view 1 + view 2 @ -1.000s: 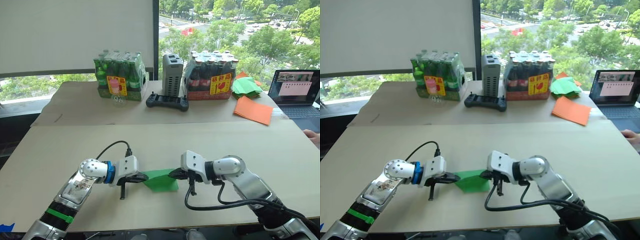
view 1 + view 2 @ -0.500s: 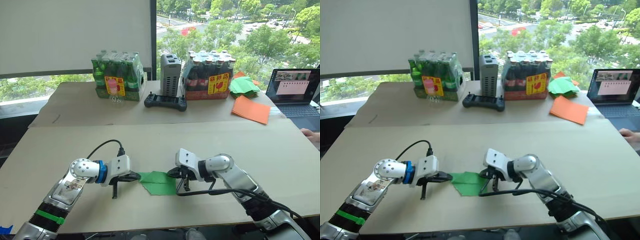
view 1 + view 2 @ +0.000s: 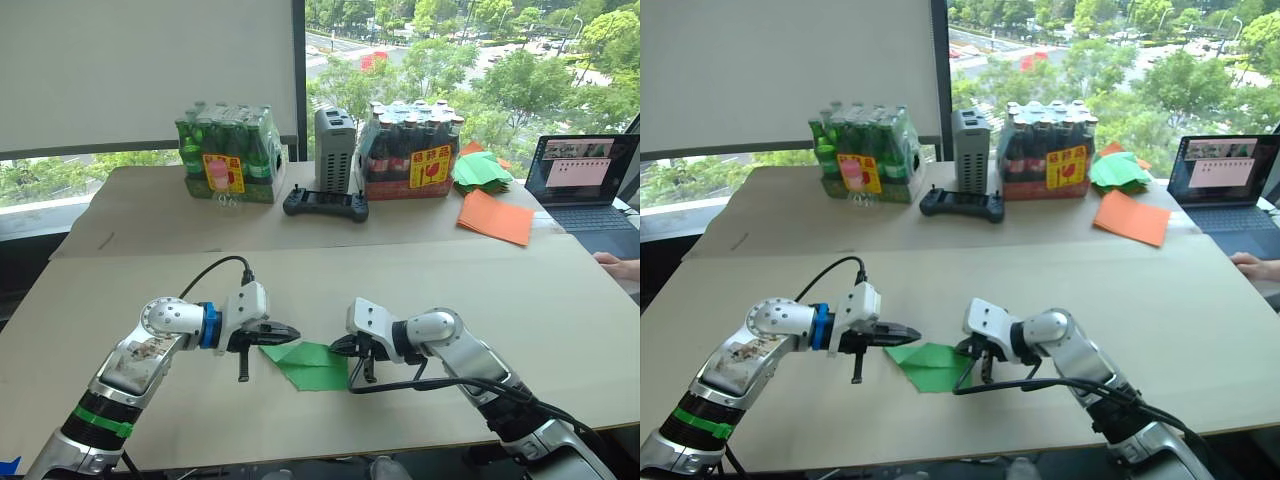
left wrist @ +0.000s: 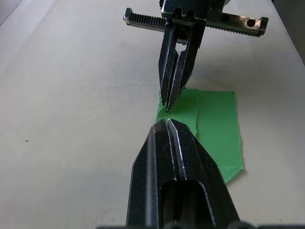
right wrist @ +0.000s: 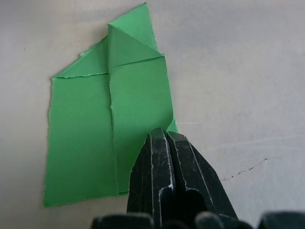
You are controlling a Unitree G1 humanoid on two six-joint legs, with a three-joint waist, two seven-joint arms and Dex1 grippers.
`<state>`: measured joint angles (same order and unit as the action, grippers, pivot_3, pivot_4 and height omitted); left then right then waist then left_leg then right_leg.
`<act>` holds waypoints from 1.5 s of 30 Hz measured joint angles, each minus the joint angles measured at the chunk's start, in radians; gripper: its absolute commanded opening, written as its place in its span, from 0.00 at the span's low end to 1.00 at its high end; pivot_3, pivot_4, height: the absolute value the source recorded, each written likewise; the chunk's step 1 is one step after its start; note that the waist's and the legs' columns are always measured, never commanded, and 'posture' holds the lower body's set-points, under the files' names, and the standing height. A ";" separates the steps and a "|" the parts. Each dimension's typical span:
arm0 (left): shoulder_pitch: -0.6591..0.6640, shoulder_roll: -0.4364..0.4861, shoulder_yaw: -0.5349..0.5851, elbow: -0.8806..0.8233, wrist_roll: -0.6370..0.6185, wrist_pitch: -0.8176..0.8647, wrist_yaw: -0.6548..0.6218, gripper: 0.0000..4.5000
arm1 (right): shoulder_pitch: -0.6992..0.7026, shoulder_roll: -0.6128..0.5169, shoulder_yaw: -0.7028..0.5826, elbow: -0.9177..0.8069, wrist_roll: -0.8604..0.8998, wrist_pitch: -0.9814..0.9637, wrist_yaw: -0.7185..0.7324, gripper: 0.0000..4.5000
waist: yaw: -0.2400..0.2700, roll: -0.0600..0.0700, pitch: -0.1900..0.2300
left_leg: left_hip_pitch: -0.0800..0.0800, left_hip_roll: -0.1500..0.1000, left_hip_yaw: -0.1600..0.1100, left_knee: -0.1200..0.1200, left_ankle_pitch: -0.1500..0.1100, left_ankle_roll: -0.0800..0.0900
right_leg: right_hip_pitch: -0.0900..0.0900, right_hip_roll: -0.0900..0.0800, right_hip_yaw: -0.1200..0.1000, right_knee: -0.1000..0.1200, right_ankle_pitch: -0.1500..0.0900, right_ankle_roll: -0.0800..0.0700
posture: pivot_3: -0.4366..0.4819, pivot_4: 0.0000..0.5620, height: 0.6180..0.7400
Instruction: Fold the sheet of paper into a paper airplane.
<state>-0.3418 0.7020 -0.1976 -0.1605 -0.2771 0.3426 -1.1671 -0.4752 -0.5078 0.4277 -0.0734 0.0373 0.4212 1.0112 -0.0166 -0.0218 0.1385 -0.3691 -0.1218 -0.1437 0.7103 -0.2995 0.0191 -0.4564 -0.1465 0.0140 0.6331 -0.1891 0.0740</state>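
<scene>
The sheet of paper [image 3: 312, 367] is bright green and lies flat on the tan table near its front edge. It has a centre crease and one pointed end with folded corners [image 5: 125, 40]. My right gripper [image 3: 338, 349] is shut at the sheet's right edge, which curls up into its tips [image 5: 165, 131]. My left gripper [image 3: 292, 332] is shut with nothing in it. It hovers just above the sheet's left corner, its tips [image 4: 167, 122] nearly meeting the right gripper's fingertips [image 4: 167, 106].
At the table's back stand a green bottle pack [image 3: 225, 160], a grey box [image 3: 335, 150], a black controller [image 3: 325, 204] and a dark bottle pack [image 3: 412, 150]. At the back right lie orange sheets [image 3: 495, 216], a green paper heap [image 3: 482, 168] and a laptop [image 3: 582, 180]. A person's hand [image 3: 615, 262] shows at the right edge.
The camera has shifted a little. My left gripper has lifted off the table and moved forward over the sheet's left corner. The right gripper stays at the sheet's right edge.
</scene>
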 measured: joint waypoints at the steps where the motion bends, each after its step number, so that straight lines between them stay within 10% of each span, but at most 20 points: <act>1: 0.004 -0.005 -0.012 0.010 0.003 -0.005 0.000 0.00 | 0.003 0.000 0.000 -0.004 -0.004 0.000 -0.004 0.01 | 0.000 0.000 0.000 | 0.000 0.000 0.000 0.000 0.000 0.000 | 0.000 0.000 0.000 0.000 0.000 0.000 | 0.48 0.27 0.64; 7: 0.005 -0.026 -0.062 0.106 0.079 -0.080 0.008 0.00 | 0.013 0.001 0.001 -0.022 -0.015 0.003 -0.018 0.18 | 0.001 0.000 0.000 | 0.000 0.000 0.000 0.000 0.000 0.000 | 0.000 0.000 0.000 0.000 0.000 0.000 | 0.48 0.27 0.64; 17: 0.009 -0.029 -0.091 0.138 0.125 -0.155 -0.004 0.00 | 0.047 0.031 -0.069 -0.117 0.033 0.109 -0.089 0.95 | 0.004 0.000 0.000 | -0.001 0.000 0.000 0.000 0.000 0.000 | -0.001 0.000 0.000 0.000 0.000 0.000 | 0.48 0.27 0.64; 21: 0.010 -0.029 -0.091 0.138 0.126 -0.157 -0.004 0.00 | 0.057 0.031 -0.135 -0.243 0.088 0.133 -0.111 0.95 | 0.004 0.000 0.000 | -0.001 0.000 0.000 0.000 0.000 0.001 | -0.001 0.000 0.000 0.000 0.000 0.000 | 0.48 0.27 0.64; 34: 0.010 -0.038 -0.095 0.138 0.131 -0.162 -0.001 0.00 | 0.114 0.036 0.030 -0.269 -0.006 0.095 -0.170 0.01 | 0.004 0.000 0.000 | -0.001 0.000 0.000 0.000 0.000 0.001 | -0.001 0.000 0.000 0.000 0.000 0.000 | 0.48 0.27 0.64; 45: 0.019 -0.039 -0.095 0.131 0.132 -0.163 0.013 0.00 | 0.112 0.029 0.074 -0.193 -0.059 0.045 -0.163 0.01 | 0.004 0.000 0.000 | 0.000 0.000 0.000 0.000 0.000 0.001 | 0.000 0.000 0.000 0.000 0.000 0.000 | 0.48 0.27 0.64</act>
<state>-0.3230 0.6632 -0.2928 -0.0297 -0.1453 0.1799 -1.1545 -0.3634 -0.4789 0.5017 -0.2667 -0.0218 0.4659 0.8483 -0.0123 -0.0217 0.1386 -0.3694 -0.1222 -0.1435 0.7104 -0.2998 0.0197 -0.4566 -0.1468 0.0139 0.6328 -0.1889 0.0739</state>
